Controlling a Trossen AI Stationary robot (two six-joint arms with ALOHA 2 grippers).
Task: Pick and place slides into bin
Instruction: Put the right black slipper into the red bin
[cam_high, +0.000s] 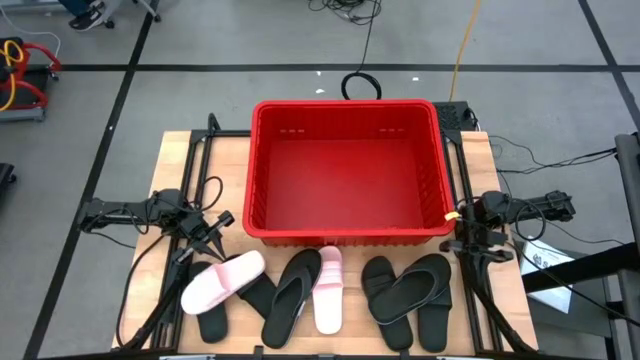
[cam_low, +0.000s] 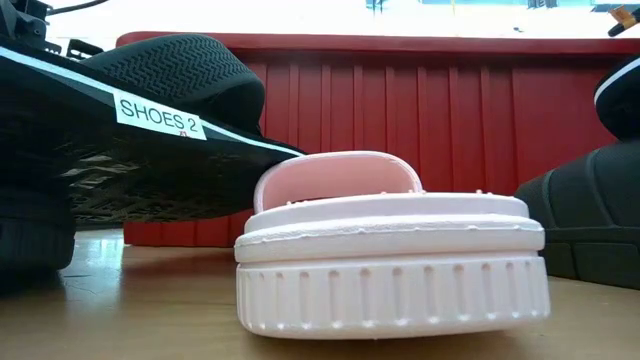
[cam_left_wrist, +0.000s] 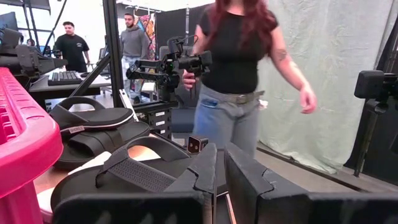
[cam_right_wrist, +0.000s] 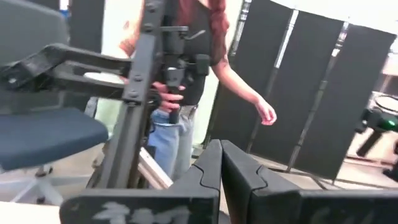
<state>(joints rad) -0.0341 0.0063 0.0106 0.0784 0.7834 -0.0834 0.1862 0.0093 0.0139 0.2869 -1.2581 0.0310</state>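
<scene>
Bin (cam_high: 345, 170) empty, counter (cam_high: 175, 165) centre; slides (cam_high: 320, 290) in a row at its 6 o'clock. Left gripper (cam_high: 213, 240) nearly closed, empty, by pink slide (cam_high: 222, 280) (open first). Right gripper (cam_high: 465, 245) closed, moving slowly at 4 o'clock.

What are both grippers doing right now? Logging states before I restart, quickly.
Left gripper: nearly closed, a narrow gap, holding nothing, beside the pink slide.
Right gripper: closed, empty, beside the bin.

Glossy red plastic bin (cam_high: 345, 170); matt foam-like pink slide (cam_low: 390, 260); textured black slides (cam_high: 410, 290); wood-grain table (cam_high: 180, 165).
</scene>
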